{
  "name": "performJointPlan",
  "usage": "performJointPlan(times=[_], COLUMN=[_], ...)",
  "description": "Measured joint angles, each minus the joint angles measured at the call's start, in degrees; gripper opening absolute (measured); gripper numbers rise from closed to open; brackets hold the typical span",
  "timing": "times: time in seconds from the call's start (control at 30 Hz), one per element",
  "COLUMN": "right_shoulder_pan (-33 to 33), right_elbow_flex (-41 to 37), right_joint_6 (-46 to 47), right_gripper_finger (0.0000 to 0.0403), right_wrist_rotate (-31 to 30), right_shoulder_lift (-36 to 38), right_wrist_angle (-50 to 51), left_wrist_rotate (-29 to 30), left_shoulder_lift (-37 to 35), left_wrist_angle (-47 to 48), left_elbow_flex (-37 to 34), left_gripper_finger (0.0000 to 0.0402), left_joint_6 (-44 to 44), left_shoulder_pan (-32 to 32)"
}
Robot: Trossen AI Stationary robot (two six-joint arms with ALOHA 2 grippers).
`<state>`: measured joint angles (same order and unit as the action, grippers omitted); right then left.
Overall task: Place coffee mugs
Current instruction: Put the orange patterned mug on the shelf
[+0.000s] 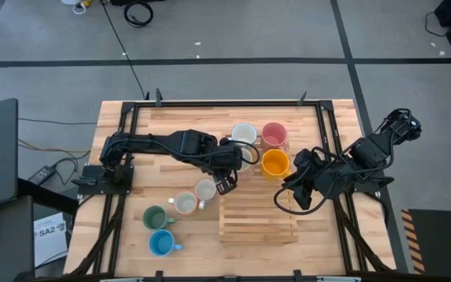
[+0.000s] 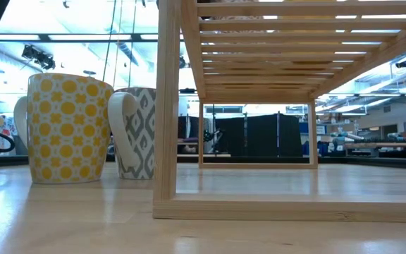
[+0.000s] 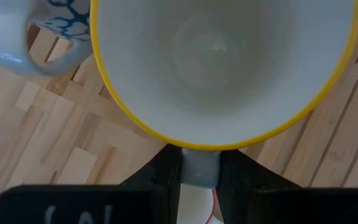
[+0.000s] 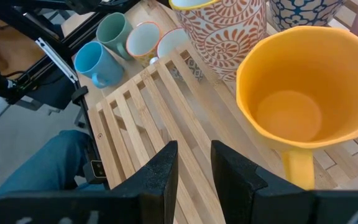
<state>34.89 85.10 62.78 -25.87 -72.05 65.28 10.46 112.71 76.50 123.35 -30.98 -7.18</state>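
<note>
**Left gripper clamps a yellow-rimmed mug by its handle over the slatted rack**

A pale wooden butcher-block table (image 1: 131,117) framed by black rails stands on a grey floor, with a low slatted wooden rack (image 1: 258,213) lying near its front middle. The left gripper (image 3: 199,171) has its two dark fingers closed on the handle of a white ceramic mug with a yellow rim (image 3: 222,68), seen from above by the wrist camera; in the high view that gripper sits at the table's centre, over the rack's left edge. Beside the held mug is a white mug with a blue pattern (image 3: 36,31). The right gripper (image 4: 194,165) hovers over the rack with a narrow gap between its fingers, holding nothing, near the orange mug (image 1: 276,163), which stands on the back part of the rack. A pink mug (image 1: 274,134) and a cream mug (image 1: 244,134) stand farther back. Left of the rack two small white mugs (image 1: 195,197) stand touching, then a dark green mug (image 1: 156,217) and a light blue mug (image 1: 161,244)
</note>
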Motion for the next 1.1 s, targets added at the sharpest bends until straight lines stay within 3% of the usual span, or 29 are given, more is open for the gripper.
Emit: performJointPlan(times=[0.37,0.83,1.1], right_shoulder_pan=[0.0,0.0,0.0], right_elbow_flex=[0.0,0.0,0.0], right_joint_6=[0.0,0.0,0.0], right_gripper_finger=[0.0101,0.0101,0.0101], right_wrist_rotate=[0.0,0.0,0.0], right_shoulder_lift=[0.0,0.0,0.0], right_wrist_angle=[0.0,0.0,0.0], left_wrist_rotate=[0.0,0.0,0.0], left_shoulder_lift=[0.0,0.0,0.0], left_wrist_angle=[-2.5,-2.4,-2.4], left_elbow_flex=[0.0,0.0,0.0], left_gripper_finger=[0.0132,0.0137,0.0137], left_joint_6=[0.0,1.0,11.1], left_shoulder_pan=[0.0,0.0,0.0])
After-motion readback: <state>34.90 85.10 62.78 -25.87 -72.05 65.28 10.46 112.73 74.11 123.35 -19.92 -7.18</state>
